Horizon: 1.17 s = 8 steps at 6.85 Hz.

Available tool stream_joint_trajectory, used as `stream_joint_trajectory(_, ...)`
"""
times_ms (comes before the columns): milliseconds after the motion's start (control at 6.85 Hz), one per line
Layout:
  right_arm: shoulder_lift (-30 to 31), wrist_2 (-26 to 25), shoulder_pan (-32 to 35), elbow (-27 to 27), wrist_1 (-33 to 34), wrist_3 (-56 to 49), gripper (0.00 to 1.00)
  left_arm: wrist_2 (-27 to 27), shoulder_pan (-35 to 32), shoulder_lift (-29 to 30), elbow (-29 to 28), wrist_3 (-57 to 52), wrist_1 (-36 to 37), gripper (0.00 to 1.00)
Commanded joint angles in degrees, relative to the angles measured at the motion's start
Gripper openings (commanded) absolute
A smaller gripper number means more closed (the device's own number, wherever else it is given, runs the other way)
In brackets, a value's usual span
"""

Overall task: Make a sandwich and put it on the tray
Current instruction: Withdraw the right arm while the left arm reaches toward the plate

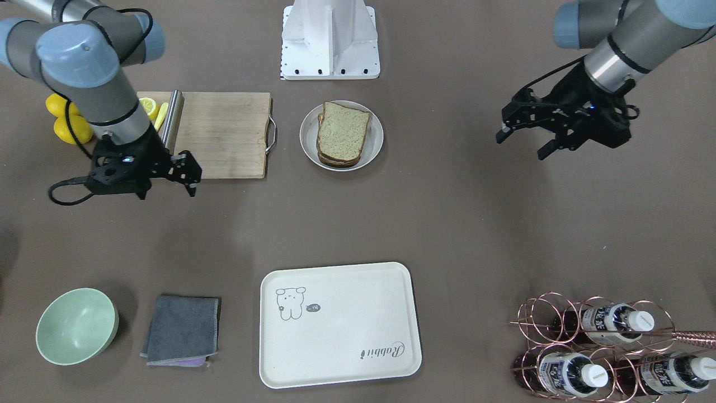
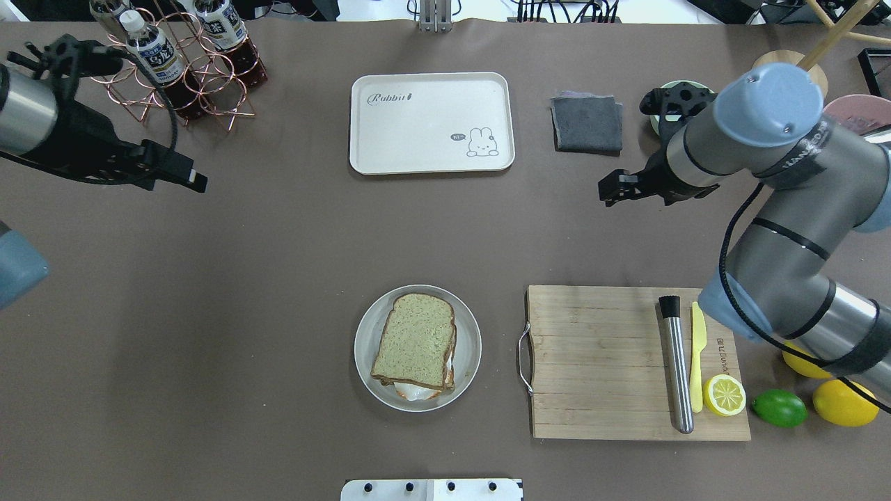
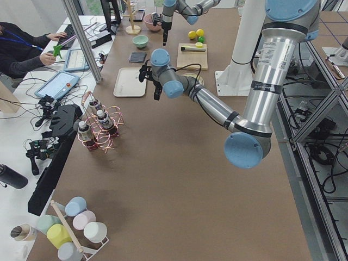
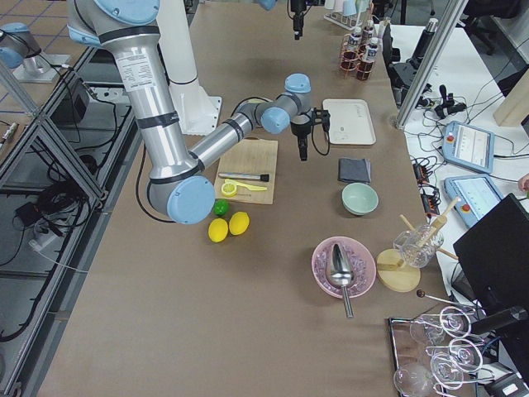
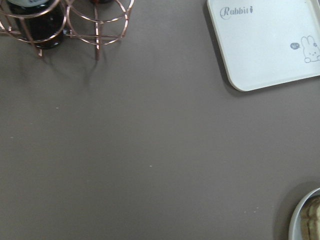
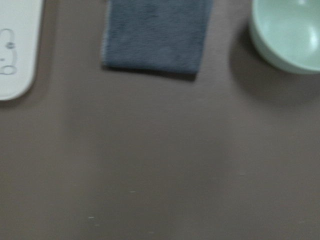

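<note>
The sandwich [image 1: 342, 134], two speckled brown-crusted slices with white egg showing at the edge [image 2: 416, 344], lies on a round white plate [image 1: 376, 154] at mid-table near the robot base. The cream tray [image 1: 338, 324] with rabbit drawing and "Rabbit" script sits empty at the far side [image 2: 431, 122]. My left gripper [image 1: 523, 144] hovers open and empty above bare table, well to the side of the plate. My right gripper [image 1: 166, 192] hovers open and empty just past the wooden board's far edge. No fingers show in the wrist views; the left wrist view shows a tray corner [image 5: 265, 45].
A wooden cutting board [image 1: 224, 134] holds a steel muddler, a yellow knife and a lemon half; lemons and a lime [image 2: 779, 408] lie beside it. A green bowl [image 1: 76, 326] and grey cloth [image 1: 182, 330] sit beside the tray. A copper bottle rack [image 1: 604, 347] stands at the left arm's far corner.
</note>
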<state>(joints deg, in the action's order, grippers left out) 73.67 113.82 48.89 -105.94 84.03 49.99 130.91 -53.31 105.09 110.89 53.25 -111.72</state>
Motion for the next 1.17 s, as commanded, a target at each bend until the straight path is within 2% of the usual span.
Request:
stream_joint_trajectory(0,8.3,4.9,10.8,-0.1,1.5,-18.4,1.00,-7.8,8.6,5.3,-0.3,8.8,0.7,0.98)
stream_joint_trajectory(146,10.9,5.7,15.7,0.2,2.5,-27.5,1.00,-9.8,10.3,7.1,-1.2,10.6,0.9,0.98)
stream_joint_trajectory(438,12.7,13.7,28.0,0.4,10.7,-45.5,1.00,-10.4,12.6,8.3,-2.8,12.5,0.9,0.98)
stream_joint_trajectory(584,14.6,16.3,31.6,0.5,11.6,-54.0,1.00,-13.0,15.5,8.5,-3.2,12.6,0.8,0.98)
stream_joint_trajectory(730,16.5,16.5,33.2,2.0,11.6,-56.0,1.00,-15.7,19.0,8.6,-3.2,13.1,0.5,0.98)
stream_joint_trajectory(1022,17.8,15.9,38.0,8.4,11.2,-57.0,1.00,-17.7,22.4,8.5,-3.4,15.6,0.4,0.98)
